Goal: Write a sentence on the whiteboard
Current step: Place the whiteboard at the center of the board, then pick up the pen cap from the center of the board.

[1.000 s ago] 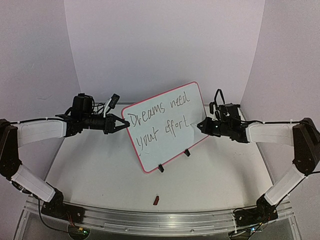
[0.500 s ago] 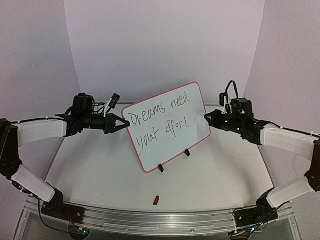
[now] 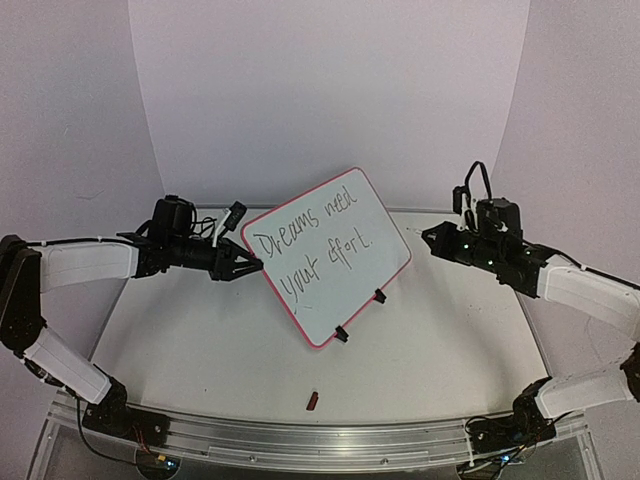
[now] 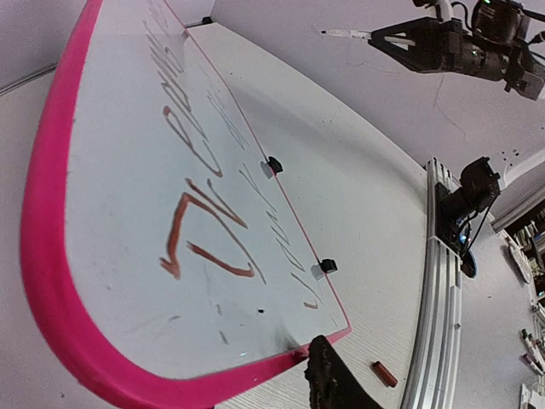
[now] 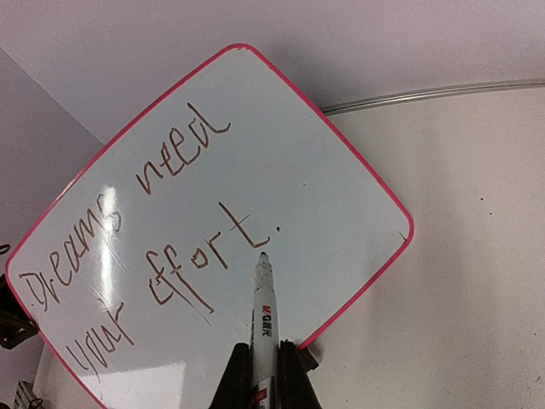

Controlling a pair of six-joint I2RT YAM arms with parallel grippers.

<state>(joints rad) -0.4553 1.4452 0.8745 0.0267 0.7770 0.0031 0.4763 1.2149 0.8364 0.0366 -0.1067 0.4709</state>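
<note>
On white table (image 3: 200, 350) | pink-framed glossy white whiteboard (image 3: 330, 265) leans | left gripper (image 3: 248, 266) at its edge, grip unclear | right gripper (image 5: 264, 362) clamps white marker (image 5: 262, 315) | risk: board topples if released

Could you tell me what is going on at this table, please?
Two robot arms are working on a pink-framed whiteboard, which stands tilted on its clip feet and reads "Dreams need your effort." The right gripper grips a marker, held off to the board's right, apart from it. The left gripper sits at the board's left edge; whether it grips is unclear. The sentence looks finished.
</note>
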